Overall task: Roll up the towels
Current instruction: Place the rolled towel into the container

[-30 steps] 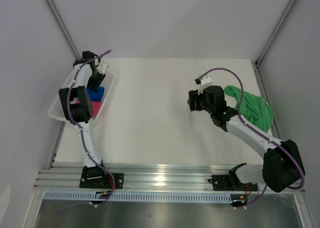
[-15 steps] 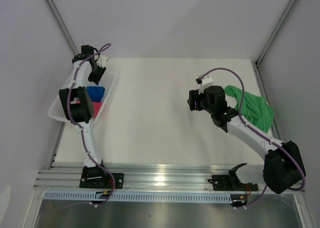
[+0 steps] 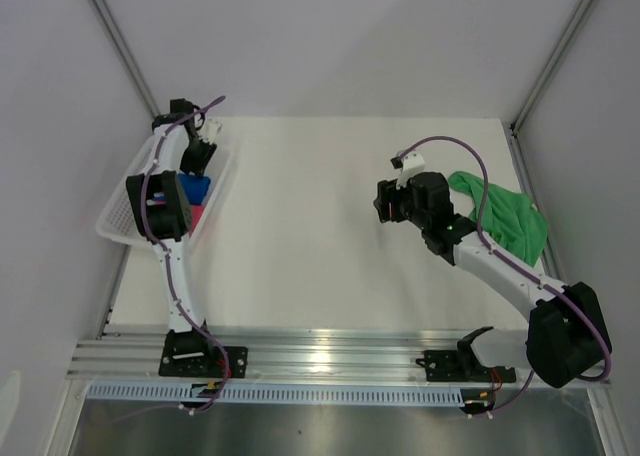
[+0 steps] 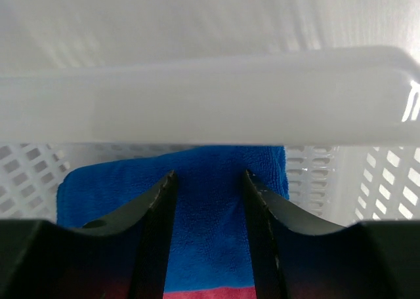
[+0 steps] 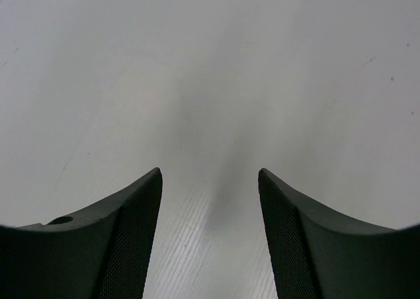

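Note:
A blue towel and a pink-red towel lie folded in the white mesh basket at the left. In the left wrist view the blue towel fills the gap between my fingers, with the pink-red towel just below it. My left gripper hangs open over the blue towel, behind the basket's rim, and pinches nothing. A crumpled green towel lies at the right. My right gripper stands open above bare table, left of the green towel.
The basket sits at the table's left edge, near the left wall. Metal frame posts run up at both back corners. The white table stretches between the two arms.
My left gripper rose from the basket toward its far end, then came back a little over the blue towel, its jaws slightly wider. The right arm has not moved.

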Available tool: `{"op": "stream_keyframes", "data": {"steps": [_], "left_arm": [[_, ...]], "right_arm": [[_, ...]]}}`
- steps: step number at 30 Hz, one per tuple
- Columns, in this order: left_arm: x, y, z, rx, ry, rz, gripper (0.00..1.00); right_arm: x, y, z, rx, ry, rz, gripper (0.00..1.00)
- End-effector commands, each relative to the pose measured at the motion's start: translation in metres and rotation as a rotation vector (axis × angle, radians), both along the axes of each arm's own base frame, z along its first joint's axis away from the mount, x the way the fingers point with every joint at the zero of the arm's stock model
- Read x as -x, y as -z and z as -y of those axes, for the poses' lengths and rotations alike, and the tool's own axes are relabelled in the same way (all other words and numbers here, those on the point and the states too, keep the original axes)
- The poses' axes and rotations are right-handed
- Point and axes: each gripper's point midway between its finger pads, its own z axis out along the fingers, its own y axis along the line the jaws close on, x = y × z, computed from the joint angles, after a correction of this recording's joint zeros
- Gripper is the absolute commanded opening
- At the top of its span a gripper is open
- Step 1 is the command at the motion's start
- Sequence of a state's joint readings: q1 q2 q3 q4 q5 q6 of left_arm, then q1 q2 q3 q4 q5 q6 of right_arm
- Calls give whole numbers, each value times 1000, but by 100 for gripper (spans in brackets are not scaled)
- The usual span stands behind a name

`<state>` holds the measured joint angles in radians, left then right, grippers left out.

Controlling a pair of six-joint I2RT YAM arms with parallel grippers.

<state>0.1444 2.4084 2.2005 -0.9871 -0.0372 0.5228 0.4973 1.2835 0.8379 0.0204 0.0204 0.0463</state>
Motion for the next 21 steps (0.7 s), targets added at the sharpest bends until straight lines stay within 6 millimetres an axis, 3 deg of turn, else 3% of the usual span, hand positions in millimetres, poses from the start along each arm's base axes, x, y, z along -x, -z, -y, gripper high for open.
{"op": "stream_keyframes", "data": {"steps": [1, 11, 17, 21], "left_arm": [[19, 0, 13, 91, -5, -44, 47], [27, -36, 3, 90, -35, 16, 36], [20, -50, 6, 100, -35, 70, 43], [5, -85, -1, 62, -54, 179, 49]], "right_arm": [[-5, -18, 0, -9, 8, 63, 64], [-6, -17, 0, -2, 3, 63, 64], [-6, -23, 1, -6, 5, 76, 65], [-15, -29, 14, -10, 86, 60, 66]]}}
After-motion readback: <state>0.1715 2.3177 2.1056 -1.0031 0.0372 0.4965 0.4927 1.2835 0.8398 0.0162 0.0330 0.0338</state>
